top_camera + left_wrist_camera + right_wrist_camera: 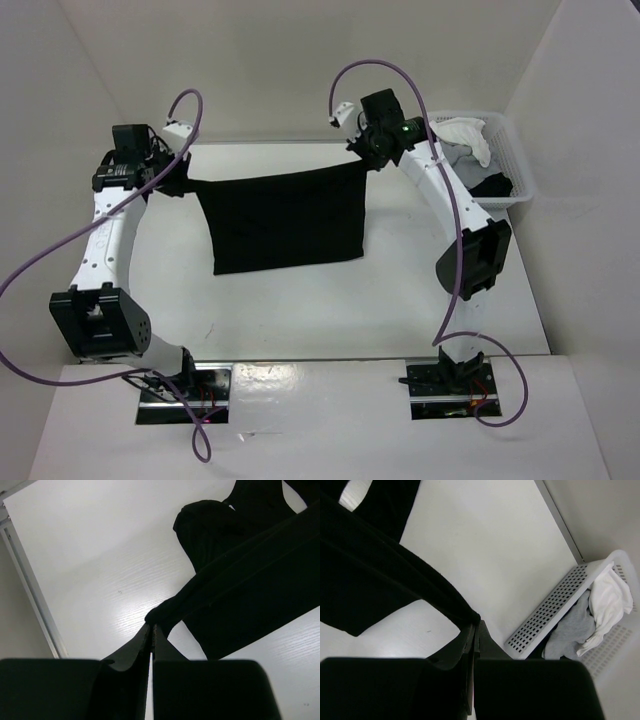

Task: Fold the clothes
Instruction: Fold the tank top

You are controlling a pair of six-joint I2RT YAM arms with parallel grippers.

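Observation:
The black clothes (285,222) hang stretched between my two grippers above the white table, the top edge taut and the lower part draping down to the surface. My left gripper (183,183) is shut on the left top corner; in the left wrist view the jaws (151,628) pinch a bunched tip of the clothes (240,580). My right gripper (362,160) is shut on the right top corner, and the right wrist view shows the clothes (370,570) running off to the left from the closed gripper (476,622).
A white perforated basket (515,170) stands at the back right, holding a white garment (468,138), a grey garment (570,630) and something dark. White walls enclose the table (300,320) on three sides.

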